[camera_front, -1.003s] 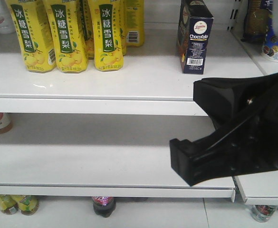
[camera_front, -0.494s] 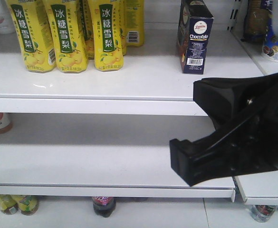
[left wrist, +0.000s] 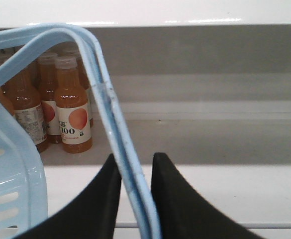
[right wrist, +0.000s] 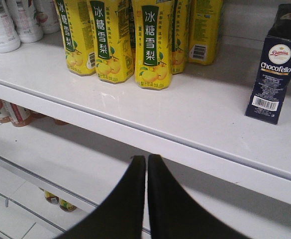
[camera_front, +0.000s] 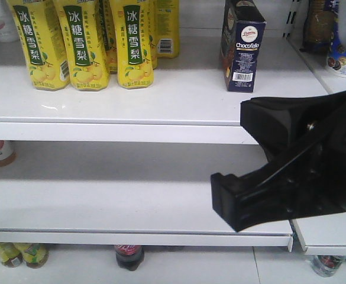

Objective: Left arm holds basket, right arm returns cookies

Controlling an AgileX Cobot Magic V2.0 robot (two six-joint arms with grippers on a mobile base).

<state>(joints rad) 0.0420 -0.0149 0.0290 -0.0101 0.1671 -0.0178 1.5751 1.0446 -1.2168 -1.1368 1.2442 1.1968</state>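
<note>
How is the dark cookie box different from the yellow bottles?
The cookie box is dark navy with flat sides; the yellow bottles are bright yellow with green labels. The box stands alone at the right; the bottles crowd together at the left. Both stand upright on the same white shelf.

One navy Chocofelo cookie box [camera_front: 242, 48] stands on the top shelf [camera_front: 161, 100], to the right of the yellow pear-drink bottles [camera_front: 134, 44]. In the front view three of those bottles form the front row, with at least one more behind; the right wrist view shows at least five. One pale blue basket [left wrist: 11, 189] appears in the left wrist view, with two handle loops [left wrist: 110, 114] side by side. Behind the basket stand orange juice bottles [left wrist: 73, 112], at least three, possibly more hidden. Left of the pear drinks in the right wrist view are at least two white bottles [right wrist: 1, 27]. Below the shelves, the bases of several bottles show.
</note>
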